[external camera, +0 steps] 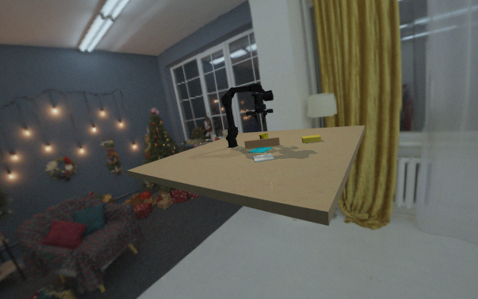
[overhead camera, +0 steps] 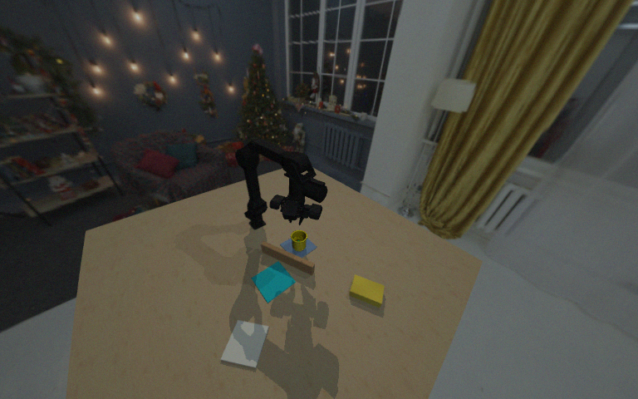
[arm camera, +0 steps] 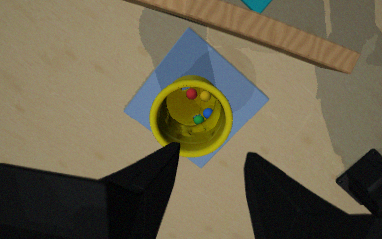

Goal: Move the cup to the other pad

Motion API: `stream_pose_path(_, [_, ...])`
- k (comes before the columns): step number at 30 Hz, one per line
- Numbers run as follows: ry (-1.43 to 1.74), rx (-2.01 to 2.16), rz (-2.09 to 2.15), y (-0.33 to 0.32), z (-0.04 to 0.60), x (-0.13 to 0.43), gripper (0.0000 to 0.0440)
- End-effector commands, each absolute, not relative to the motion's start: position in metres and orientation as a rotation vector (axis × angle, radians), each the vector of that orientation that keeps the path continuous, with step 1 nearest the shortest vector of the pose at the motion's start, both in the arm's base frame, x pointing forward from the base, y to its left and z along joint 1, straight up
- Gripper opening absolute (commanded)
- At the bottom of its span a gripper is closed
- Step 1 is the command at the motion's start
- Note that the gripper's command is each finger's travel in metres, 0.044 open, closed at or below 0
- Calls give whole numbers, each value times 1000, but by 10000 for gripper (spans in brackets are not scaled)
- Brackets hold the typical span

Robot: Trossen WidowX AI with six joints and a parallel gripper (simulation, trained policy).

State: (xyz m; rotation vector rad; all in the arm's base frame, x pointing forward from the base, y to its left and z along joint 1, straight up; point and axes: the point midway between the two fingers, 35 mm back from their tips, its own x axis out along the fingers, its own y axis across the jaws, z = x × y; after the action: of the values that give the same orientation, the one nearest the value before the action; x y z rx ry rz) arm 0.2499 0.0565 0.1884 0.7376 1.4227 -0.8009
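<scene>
From here I see the yellow cup [overhead camera: 298,241] [external camera: 263,136] [arm camera: 226,118] upright on the blue pad [overhead camera: 311,246] [arm camera: 248,97], toward the table's far edge, its marbles [arm camera: 198,119] kept in by the wall. The claw [overhead camera: 300,222] [external camera: 259,123] [arm camera: 212,155] hangs above, parted and grasping nothing, probably lining up. The wooden bar [overhead camera: 287,258] [external camera: 262,142] [arm camera: 273,32] separates it from the teal pad [overhead camera: 272,282] [external camera: 259,149] [arm camera: 257,4], likely its destination, so the cup must be lifted over.

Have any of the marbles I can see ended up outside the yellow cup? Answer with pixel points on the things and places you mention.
No, the red, yellow, blue and green marbles [arm camera: 198,119] all lie inside the cup [overhead camera: 298,241] [external camera: 263,136] [arm camera: 156,131].
</scene>
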Motion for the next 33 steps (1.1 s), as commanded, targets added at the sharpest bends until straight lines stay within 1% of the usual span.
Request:
stream_pose_path(1, [1439,728,-848,55,176,247,167])
stream_pose_path(18, [1472,696,-956,54,134,240,180])
stream_pose_path(33, [1500,641,-970,52,91,234,186])
